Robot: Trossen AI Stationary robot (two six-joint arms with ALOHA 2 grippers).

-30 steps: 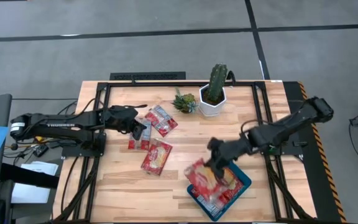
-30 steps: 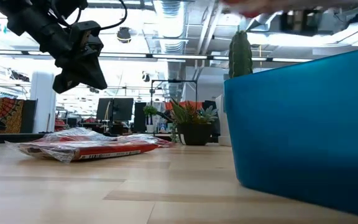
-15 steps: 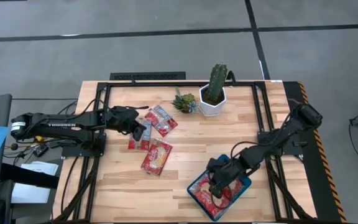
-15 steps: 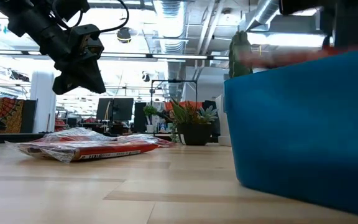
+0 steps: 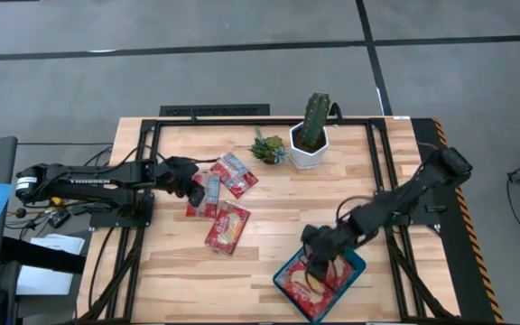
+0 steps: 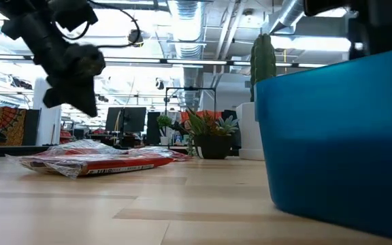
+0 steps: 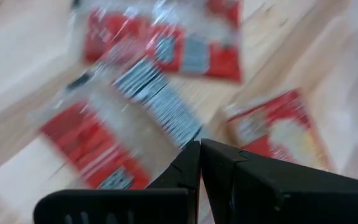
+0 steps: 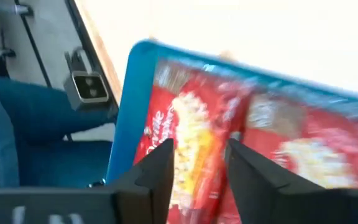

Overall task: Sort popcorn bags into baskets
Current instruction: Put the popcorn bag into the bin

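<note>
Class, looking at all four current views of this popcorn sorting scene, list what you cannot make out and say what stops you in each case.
- How many popcorn bags lie in the teal tray: high view, right gripper covers them; low view, the tray's wall hides its inside.
- Print on the loose bags: left wrist view, motion blur.
- Left gripper: low view, blurred.
- Right gripper in the low view: cut off by the top edge.
</note>
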